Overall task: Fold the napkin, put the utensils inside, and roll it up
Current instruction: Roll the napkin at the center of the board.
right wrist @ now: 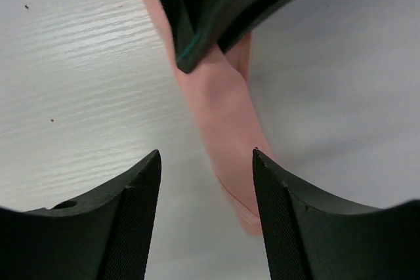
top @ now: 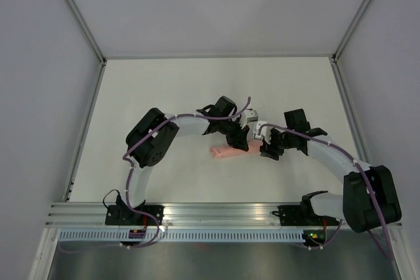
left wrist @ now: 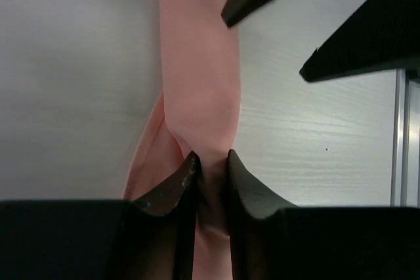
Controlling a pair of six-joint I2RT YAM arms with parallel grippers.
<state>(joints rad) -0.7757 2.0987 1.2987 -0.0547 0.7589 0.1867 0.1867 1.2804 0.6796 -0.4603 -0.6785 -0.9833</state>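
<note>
The napkin (top: 226, 153) lies at the table's centre as a narrow pale pink roll running left to right. My left gripper (top: 237, 141) comes down on its right part and is shut on the cloth. In the left wrist view the napkin (left wrist: 200, 83) is pinched between the two dark fingers of that gripper (left wrist: 210, 155). My right gripper (top: 268, 149) hovers just right of the roll, open. In the right wrist view the napkin (right wrist: 226, 116) ends between and beyond the spread fingers of this gripper (right wrist: 205, 155), untouched by them. The utensils are hidden.
The white table (top: 164, 90) is enclosed by grey walls with metal frame posts (top: 77, 11). An aluminium rail (top: 216, 213) carrying both arm bases runs along the near edge. The two wrists stand close together over the roll.
</note>
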